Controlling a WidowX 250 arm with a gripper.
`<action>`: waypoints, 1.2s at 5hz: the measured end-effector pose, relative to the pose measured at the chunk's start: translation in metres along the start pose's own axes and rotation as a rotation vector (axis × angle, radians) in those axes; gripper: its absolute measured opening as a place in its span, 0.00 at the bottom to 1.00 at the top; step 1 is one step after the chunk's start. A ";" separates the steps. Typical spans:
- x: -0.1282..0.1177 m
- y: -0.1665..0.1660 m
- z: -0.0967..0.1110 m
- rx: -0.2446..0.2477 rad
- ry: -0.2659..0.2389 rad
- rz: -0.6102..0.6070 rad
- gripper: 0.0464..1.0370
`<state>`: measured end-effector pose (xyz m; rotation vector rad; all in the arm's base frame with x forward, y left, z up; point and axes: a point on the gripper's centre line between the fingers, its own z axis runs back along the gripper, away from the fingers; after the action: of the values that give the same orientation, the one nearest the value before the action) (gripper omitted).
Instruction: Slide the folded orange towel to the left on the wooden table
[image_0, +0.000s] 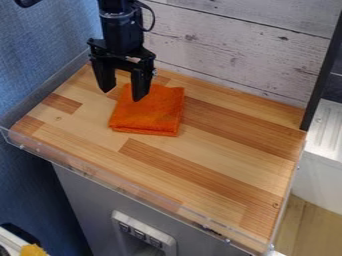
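Hanging over the wooden board (220, 150) toward eleven o'clock, the black gripper (122, 96) has its jaws spread well apart with nothing between them. The folded orange cloth (152, 112) lies flat just off the board's centre, also toward eleven o'clock, one fingertip overlapping its upper part in view.

Soft matt orange cloth (148, 112); smooth wood tabletop (220, 165); clear edging, probably plastic (143, 192)
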<state>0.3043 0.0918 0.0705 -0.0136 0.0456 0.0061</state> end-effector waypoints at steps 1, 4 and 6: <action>0.000 -0.004 0.000 0.002 0.007 -0.046 0.96; 0.020 -0.020 0.013 0.029 -0.037 -0.329 0.90; 0.032 -0.020 -0.007 0.038 -0.045 -0.479 0.31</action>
<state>0.3359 0.0723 0.0626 0.0139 -0.0037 -0.4735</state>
